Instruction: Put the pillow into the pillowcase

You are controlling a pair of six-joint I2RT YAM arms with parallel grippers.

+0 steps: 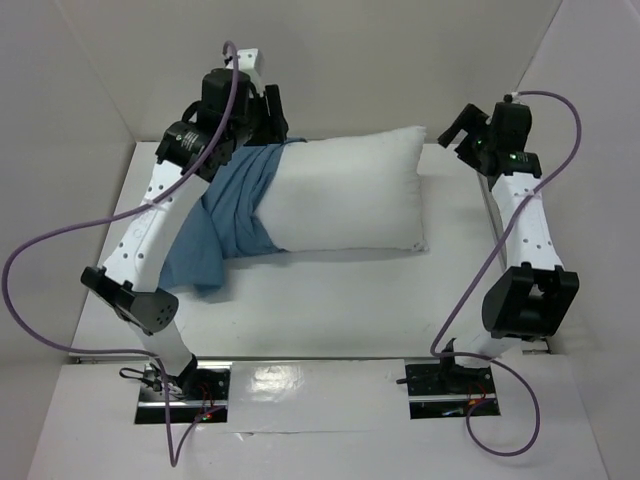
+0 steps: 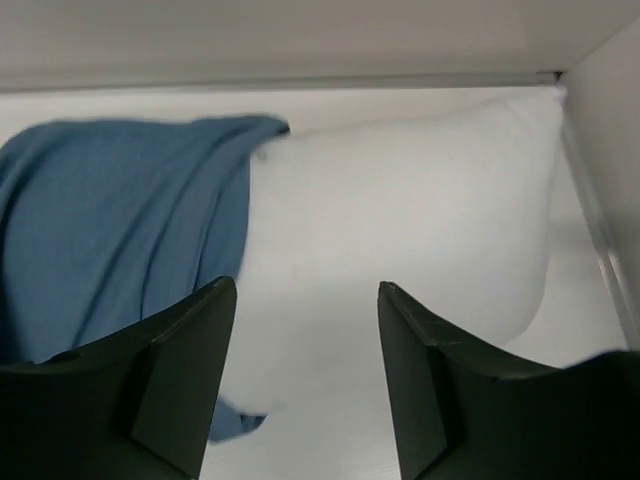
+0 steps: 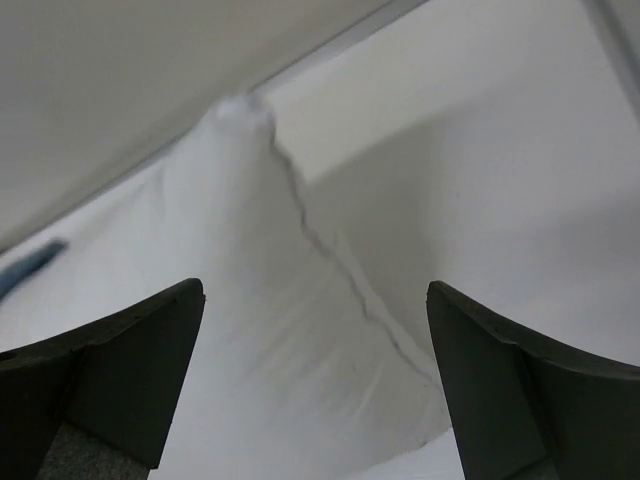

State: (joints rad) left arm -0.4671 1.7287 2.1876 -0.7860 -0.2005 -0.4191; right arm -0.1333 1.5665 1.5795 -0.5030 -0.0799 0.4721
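While the overhead view takes in the whole pillow point(image 1: 345, 195) lying across the far part of the table point(image 1: 330, 300), with the wrinkled blue pillowcase point(image 1: 225, 215) covering only its left end, the wrist views show the jaws up close. The left gripper point(image 2: 305, 288) stands partly open and empty above the line where blue cloth meets white. The right gripper point(image 3: 315, 290) gapes wide and holds nothing, with the pillow's right corner and seam lying beyond its fingers.
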